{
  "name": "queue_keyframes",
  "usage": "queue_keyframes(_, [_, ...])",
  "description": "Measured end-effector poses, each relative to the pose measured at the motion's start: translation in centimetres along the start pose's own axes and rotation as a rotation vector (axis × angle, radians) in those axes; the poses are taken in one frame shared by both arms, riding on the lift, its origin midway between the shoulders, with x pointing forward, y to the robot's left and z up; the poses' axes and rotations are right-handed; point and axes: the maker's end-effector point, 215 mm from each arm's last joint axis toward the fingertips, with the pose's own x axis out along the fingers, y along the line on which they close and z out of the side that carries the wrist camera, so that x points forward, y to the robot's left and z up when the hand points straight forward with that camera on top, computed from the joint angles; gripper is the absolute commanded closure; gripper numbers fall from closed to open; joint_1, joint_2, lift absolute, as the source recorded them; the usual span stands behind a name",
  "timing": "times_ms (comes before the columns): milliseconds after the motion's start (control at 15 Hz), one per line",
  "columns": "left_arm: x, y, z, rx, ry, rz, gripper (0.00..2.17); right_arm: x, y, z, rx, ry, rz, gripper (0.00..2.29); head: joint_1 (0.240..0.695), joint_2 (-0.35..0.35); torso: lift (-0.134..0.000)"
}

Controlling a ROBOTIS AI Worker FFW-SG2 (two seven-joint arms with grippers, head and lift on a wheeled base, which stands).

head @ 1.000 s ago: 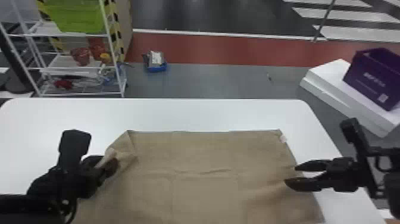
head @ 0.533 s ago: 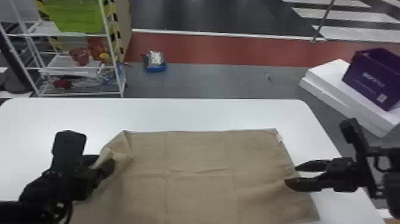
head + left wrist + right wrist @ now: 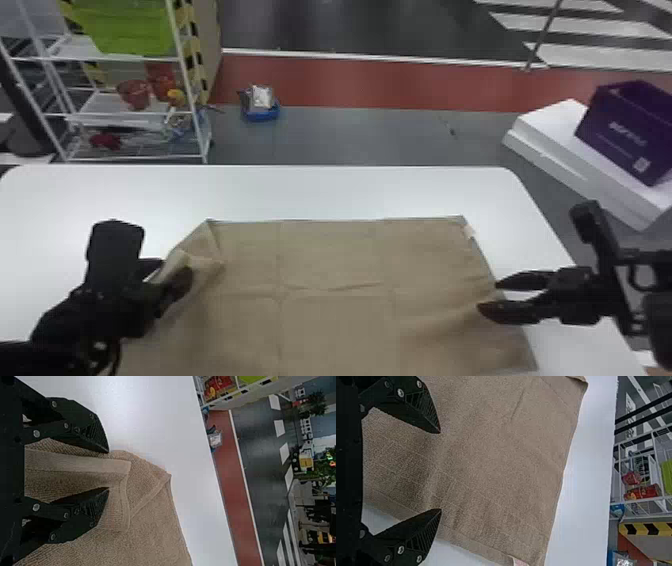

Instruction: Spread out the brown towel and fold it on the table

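Observation:
My left gripper (image 3: 167, 280) stands over the towel's left edge in the head view, fingers apart around a raised fold of cloth. In the left wrist view that gripper (image 3: 107, 470) is open, with the folded-over edge of the brown towel (image 3: 146, 534) between its fingers. The brown towel (image 3: 330, 320) lies spread on the table, its far left corner creased and turned over. At the towel's right edge, my right gripper (image 3: 487, 296) is open. The right wrist view has this gripper (image 3: 440, 471) above the towel (image 3: 506, 459), near a hem with a small tag.
The white table (image 3: 350, 192) extends behind the towel and to both sides. Beyond it are a white shelf rack (image 3: 135, 112) at the left, a blue tray (image 3: 261, 112) on the floor, and a purple box (image 3: 625, 135) on white blocks at the right.
My left gripper has shifted slightly left, and the towel has slid a little left with it. The right gripper holds its place.

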Motion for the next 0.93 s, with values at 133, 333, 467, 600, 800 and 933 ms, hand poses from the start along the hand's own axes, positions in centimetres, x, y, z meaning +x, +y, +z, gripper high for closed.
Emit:
queue_keyframes(133, [-0.6, 0.5, 0.1, 0.000, -0.009, 0.019, 0.66, 0.1, 0.0, -0.1, 0.002, 0.001, 0.002, 0.21, 0.695, -0.096, -0.124])
queue_keyframes(333, [-1.5, 0.5, 0.0, 0.003, -0.019, 0.018, 0.66, 0.2, -0.1, -0.1, -0.002, 0.002, 0.004, 0.21, 0.695, -0.092, -0.124])
queue_keyframes(467, [-1.7, 0.1, 0.0, 0.004, -0.022, 0.006, 0.66, 0.4, 0.0, -0.1, -0.006, 0.003, 0.008, 0.21, 0.695, -0.095, -0.124])
queue_keyframes(600, [-1.1, 0.2, -0.1, 0.003, -0.015, 0.010, 0.67, 0.6, 0.1, 0.0, -0.008, 0.003, 0.012, 0.21, 0.695, -0.091, -0.124])
queue_keyframes(800, [-0.3, 0.3, -0.2, 0.002, -0.007, 0.006, 0.90, 0.5, -0.1, 0.0, -0.007, 0.002, 0.009, 0.21, 0.695, -0.092, -0.124])
queue_keyframes(933, [0.0, 0.3, -0.3, 0.001, -0.001, 0.008, 1.00, 0.3, -0.3, -0.1, -0.007, -0.001, 0.006, 0.21, 0.695, -0.095, -0.124])
